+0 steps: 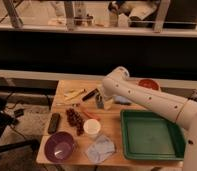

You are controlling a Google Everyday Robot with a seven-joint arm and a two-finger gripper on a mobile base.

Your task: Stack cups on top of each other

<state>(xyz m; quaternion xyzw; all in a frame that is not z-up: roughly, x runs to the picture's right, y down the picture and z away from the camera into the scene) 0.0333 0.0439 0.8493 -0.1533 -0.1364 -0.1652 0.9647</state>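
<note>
Dim warm light fills a room where a dark glass partition with pale metal posts runs across the upper half of the frame, and below it stands a light wooden table (pixel 112 120). From the lower right corner a thick white robot arm (pixel 147 97) reaches up and leftward over the table, bending at a rounded elbow near the middle of the frame. Its gripper (pixel 99 101) hangs down from that elbow over the centre of the tabletop, dark against the wood; whether anything is between its tips cannot be told. A pale cup (pixel 92 128) stands upright below the gripper, toward the table's front edge, just right of a cluster of dark red grapes (pixel 74 120); it reads whitish from this view. A small shiny metal cup cannot be picked out with certainty. At the lower left sits a wide purple bowl (pixel 60 146), and beside it, to the right, lies a crumpled pale blue cloth (pixel 100 148). A dark remote-like bar (pixel 54 123) lies at the left edge. A green tray (pixel 151 135) occupies the right side, and an orange-red bowl (pixel 148 84) shows behind the arm at the far edge.
</note>
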